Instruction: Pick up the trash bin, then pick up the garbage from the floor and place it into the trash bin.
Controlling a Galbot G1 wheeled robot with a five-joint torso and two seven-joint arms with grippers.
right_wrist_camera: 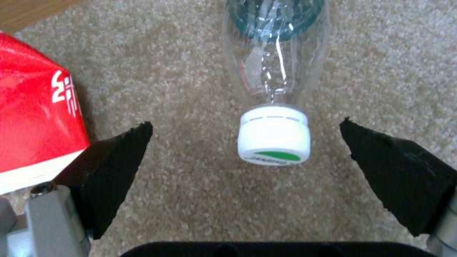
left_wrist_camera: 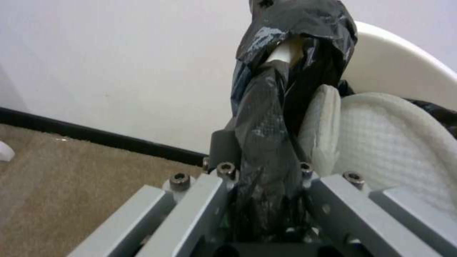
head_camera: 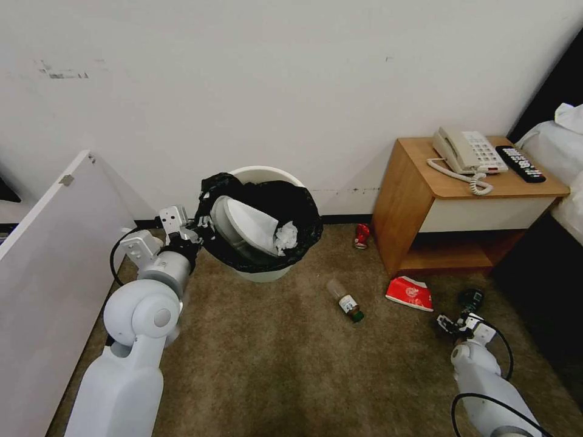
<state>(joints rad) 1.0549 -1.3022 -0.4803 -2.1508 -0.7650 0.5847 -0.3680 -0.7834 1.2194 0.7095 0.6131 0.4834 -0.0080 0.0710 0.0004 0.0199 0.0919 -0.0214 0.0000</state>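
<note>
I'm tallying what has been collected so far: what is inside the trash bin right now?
Inside the trash bin: two white slippers and a crumpled tissue. The black liner hides anything beneath them.

A plain white wall runs across the back, scuffed in places, with a dark baseboard along its foot. The floor is tan carpet. At the left stands a white panel, tilted. At the right a wooden nightstand stands against the wall, bearing a beige telephone and a black remote. White bedding lies at the far right.
</note>
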